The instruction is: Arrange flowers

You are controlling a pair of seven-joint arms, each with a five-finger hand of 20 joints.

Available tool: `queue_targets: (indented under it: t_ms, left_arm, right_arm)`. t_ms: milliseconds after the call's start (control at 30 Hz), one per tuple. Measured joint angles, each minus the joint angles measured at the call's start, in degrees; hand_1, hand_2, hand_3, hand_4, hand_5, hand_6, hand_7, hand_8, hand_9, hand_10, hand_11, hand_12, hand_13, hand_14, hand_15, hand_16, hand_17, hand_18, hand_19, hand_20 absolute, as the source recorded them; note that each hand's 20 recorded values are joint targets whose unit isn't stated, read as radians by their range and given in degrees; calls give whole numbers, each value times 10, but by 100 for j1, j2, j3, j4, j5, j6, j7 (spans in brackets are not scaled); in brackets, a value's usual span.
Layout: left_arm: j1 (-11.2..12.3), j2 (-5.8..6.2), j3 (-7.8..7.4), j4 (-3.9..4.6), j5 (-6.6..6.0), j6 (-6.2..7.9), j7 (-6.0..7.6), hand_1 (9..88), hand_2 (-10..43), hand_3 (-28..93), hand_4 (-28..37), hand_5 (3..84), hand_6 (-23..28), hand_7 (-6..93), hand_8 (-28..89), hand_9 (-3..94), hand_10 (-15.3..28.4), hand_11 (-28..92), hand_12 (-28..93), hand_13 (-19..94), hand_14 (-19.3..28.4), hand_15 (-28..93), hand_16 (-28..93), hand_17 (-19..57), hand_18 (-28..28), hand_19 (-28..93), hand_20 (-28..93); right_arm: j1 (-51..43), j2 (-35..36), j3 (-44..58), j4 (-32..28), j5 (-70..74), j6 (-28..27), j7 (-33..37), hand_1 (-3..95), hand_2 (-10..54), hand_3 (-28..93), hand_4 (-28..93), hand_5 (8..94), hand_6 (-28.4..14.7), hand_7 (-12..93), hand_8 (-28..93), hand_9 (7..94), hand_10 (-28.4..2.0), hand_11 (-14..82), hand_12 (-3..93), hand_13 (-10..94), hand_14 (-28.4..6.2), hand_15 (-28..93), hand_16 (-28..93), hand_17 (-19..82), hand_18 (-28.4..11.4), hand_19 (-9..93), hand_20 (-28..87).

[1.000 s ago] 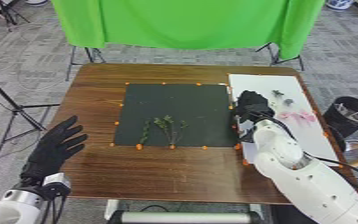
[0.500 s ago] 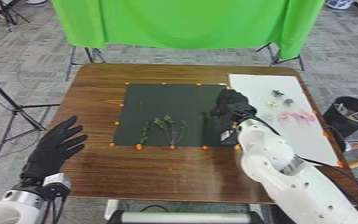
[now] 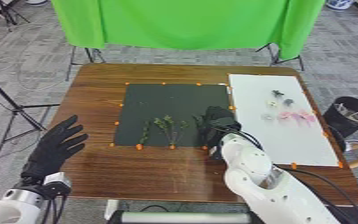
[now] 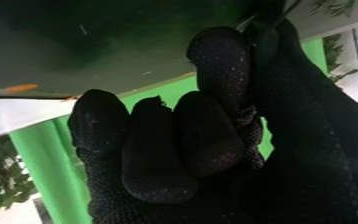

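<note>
At the near right corner of the dark sheet (image 3: 162, 95), the right hand's fingers (image 4: 218, 60) curl round, the thumb meeting one of them in a pinch on a dark green sprig (image 4: 264, 45). The right hand (image 3: 218, 120) covers much of it; greenery seems to show at its left side, and I cannot tell its exact axis or which end is the tip.

To set it well, I would lower the stem flat on the sheet before easing the pinch, then lift straight away so no leaf drags. Its long axis should probably follow the laid sprigs.

Just left of the hand lie the laid sprigs (image 3: 166, 125), near the sheet's near edge, running from the table's near side toward its far edge, leafy tops far and stems near, fanning slightly. Toward the table's right edge, pink flowers (image 3: 291, 116) and small pale blooms (image 3: 271, 104) rest on the white sheet (image 3: 264, 145). By the table's left edge, the left hand (image 3: 49, 152) is released and empty, fingers spread.
</note>
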Motion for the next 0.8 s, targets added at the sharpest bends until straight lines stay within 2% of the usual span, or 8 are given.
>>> queue_targets:
  t_ms: [633, 800]
  left_arm:
    - [4, -2, -4, 0, 0, 0, -4, 266, -21, 698, -239, 266, 26, 209, -110, 248, 121, 198, 156, 210, 163, 302, 1, -98, 230, 432, 82]
    - [6, -2, -6, 0, 0, 0, -6, 266, -20, 697, -240, 266, 26, 209, -110, 248, 122, 198, 156, 210, 163, 303, 1, -98, 230, 432, 82]
  right_arm:
    - [-68, 18, 238, -54, 23, -520, -13, 286, -95, 838, -184, 783, 12, 520, 182, 841, -66, 710, 539, 792, -78, 874, 403, 429, -233, 932, 550]
    - [-84, 18, 295, -96, 32, -598, -25, 255, -95, 847, -185, 784, 10, 522, 119, 841, -67, 708, 538, 792, -78, 874, 400, 428, -233, 932, 550]
